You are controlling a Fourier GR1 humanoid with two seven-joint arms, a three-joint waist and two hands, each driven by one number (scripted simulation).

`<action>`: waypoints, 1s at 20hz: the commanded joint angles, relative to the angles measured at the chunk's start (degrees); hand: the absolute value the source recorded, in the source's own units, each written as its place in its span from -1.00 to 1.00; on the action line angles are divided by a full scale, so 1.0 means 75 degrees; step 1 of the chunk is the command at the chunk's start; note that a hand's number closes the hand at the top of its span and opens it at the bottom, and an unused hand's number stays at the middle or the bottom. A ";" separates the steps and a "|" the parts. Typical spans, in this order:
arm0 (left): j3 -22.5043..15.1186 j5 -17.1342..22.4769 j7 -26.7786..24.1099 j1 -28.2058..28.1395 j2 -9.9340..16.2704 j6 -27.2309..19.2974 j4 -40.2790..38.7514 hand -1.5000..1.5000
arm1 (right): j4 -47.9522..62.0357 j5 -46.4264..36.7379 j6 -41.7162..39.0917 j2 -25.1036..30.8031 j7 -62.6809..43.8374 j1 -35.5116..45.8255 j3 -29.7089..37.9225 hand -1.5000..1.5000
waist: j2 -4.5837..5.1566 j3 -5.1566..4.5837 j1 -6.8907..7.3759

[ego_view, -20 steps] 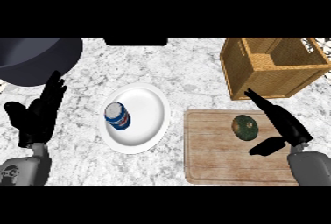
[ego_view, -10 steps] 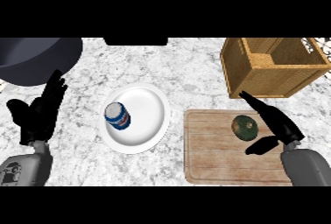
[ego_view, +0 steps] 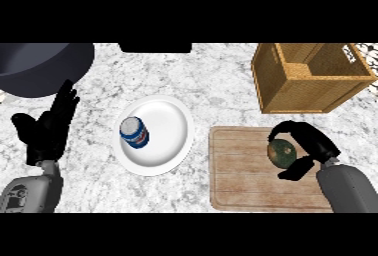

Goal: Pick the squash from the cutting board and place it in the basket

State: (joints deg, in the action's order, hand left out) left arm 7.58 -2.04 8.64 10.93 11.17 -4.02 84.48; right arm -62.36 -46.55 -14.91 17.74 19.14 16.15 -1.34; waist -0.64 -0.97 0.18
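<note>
Dark green squash (ego_view: 281, 151), pale wooden cutting board (ego_view: 251, 185), tan woven basket (ego_view: 295, 92) — white plate (ego_view: 170, 120), grey-veined marble counter (ego_view: 214, 80)

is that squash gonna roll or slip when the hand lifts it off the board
The squash looks round and smooth-skinned, so it could roll on the flat cutting board if nudged. It appears solid, so probably stiff and somewhat heavy for its size. The right hand curls around it, which should limit slipping.

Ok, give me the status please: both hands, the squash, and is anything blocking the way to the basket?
Right hand curled round squash, on cutting board. Left hand open, resting at left. Basket beyond the board, nothing between.
</note>
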 commanded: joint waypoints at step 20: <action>0.0183 0.0084 0.0134 -0.0049 0.0128 0.0088 0.0125 0.00 | -0.0748 0.0056 0.0440 -0.1764 0.1834 -0.2433 -0.1528 1.00 | 0.0071 0.0150 -0.0145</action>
State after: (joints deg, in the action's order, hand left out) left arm 9.26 -1.12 9.77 10.89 12.43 -3.15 85.24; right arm -70.36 -50.92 -11.15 13.58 29.63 4.69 -8.89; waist -2.29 -3.32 -1.15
